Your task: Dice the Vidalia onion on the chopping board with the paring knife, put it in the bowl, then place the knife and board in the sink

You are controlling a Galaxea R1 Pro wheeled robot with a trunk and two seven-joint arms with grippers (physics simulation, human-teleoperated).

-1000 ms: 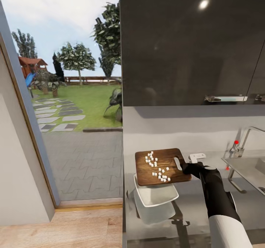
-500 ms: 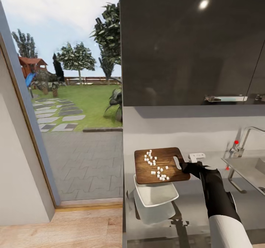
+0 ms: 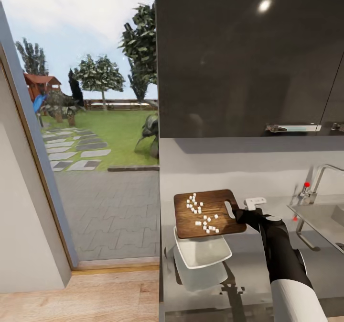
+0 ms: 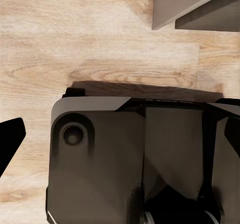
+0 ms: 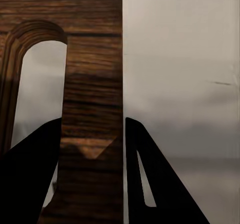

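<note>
My right gripper (image 3: 237, 213) is shut on the handle end of the brown chopping board (image 3: 217, 206), holding it in the air over the white bowl (image 3: 203, 253) on the grey countertop (image 3: 258, 264). Several small white onion dice (image 3: 201, 212) lie scattered on the board. In the right wrist view the board's edge (image 5: 92, 84) runs between the two dark fingers (image 5: 30, 179), next to its slot-shaped hole. The sink (image 3: 325, 219) and its red-tipped tap (image 3: 309, 188) sit at the right edge. In the left wrist view one left fingertip (image 4: 10, 139) stands far out at the side, over wood floor.
A glossy black upper cabinet (image 3: 248, 54) hangs over the counter. A small white object (image 3: 255, 202) lies on the counter behind my right gripper. Left of the counter a glass door (image 3: 86, 145) looks onto a garden. The robot's dark base (image 4: 125, 159) stands on light wood floor (image 4: 75, 34).
The board has risen slightly and shifted a little left above the bowl, with the right gripper still on it. The onion dice have barely moved.
</note>
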